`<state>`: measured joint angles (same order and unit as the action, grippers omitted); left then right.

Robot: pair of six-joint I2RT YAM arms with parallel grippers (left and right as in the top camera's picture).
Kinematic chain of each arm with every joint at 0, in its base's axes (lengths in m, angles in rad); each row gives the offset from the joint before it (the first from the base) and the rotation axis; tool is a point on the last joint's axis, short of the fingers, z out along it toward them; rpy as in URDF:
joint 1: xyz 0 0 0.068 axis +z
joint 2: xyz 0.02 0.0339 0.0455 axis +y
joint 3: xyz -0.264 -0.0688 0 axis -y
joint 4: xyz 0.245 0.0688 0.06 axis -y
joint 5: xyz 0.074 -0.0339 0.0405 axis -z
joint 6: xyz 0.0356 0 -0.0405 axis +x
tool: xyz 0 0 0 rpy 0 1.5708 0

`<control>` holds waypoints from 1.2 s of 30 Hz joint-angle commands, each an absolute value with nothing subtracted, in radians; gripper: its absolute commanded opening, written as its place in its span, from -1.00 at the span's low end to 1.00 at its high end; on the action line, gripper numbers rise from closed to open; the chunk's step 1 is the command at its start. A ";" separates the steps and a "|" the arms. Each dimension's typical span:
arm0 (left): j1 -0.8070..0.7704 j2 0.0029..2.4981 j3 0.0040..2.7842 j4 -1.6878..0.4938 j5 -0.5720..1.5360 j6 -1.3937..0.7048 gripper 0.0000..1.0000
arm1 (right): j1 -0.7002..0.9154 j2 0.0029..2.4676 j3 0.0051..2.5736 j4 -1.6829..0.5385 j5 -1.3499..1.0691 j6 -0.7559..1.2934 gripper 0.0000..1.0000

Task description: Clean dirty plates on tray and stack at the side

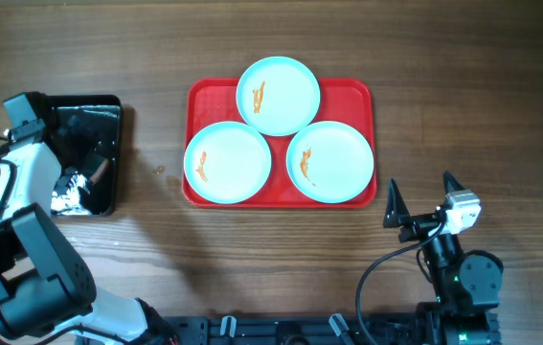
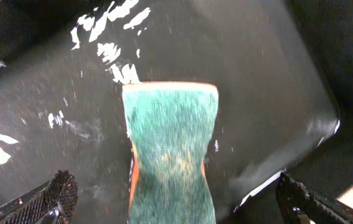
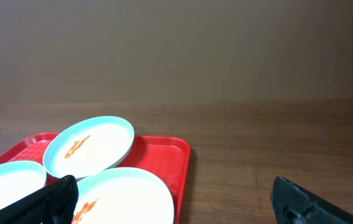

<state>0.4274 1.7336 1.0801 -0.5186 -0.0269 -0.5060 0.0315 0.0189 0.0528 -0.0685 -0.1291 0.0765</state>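
Three pale blue plates lie on the red tray (image 1: 206,96): a back plate (image 1: 278,95), a front left plate (image 1: 227,163) and a front right plate (image 1: 329,161). Each carries a small orange smear. My left gripper (image 2: 179,205) hangs open over a green sponge (image 2: 171,143) with an orange underside, which lies flat in a wet black tray (image 2: 276,74). Its fingers stand wide apart on either side of the sponge, not touching it. My right gripper (image 1: 419,203) is open and empty, right of the red tray's front corner, pointing past the plates (image 3: 89,146) toward the back of the table.
The black tray (image 1: 108,110) with water in it sits at the table's left, well apart from the red tray. Bare wooden table (image 1: 463,86) lies to the right of the red tray and along the front.
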 commanded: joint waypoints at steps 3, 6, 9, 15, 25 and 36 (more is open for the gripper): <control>0.427 1.734 1.079 -0.570 0.037 -0.505 0.71 | 0.027 0.005 0.037 -0.064 -0.111 0.062 1.00; 0.428 1.752 1.079 -0.587 0.036 -0.505 0.69 | 0.027 0.005 0.037 -0.064 -0.111 0.062 1.00; 0.427 1.770 1.079 -0.594 0.037 -0.505 0.68 | 0.027 0.005 0.037 -0.064 -0.111 0.062 1.00; 0.427 1.810 1.079 -0.571 0.037 -0.505 0.67 | 0.027 0.005 0.037 -0.064 -0.111 0.062 1.00; 0.428 1.835 1.079 -0.529 0.036 -0.505 -0.30 | 0.027 0.005 0.037 -0.064 -0.111 0.062 1.00; 0.428 1.801 1.079 -0.540 0.047 -0.505 -0.92 | 0.027 0.005 0.037 -0.064 -0.111 0.062 0.99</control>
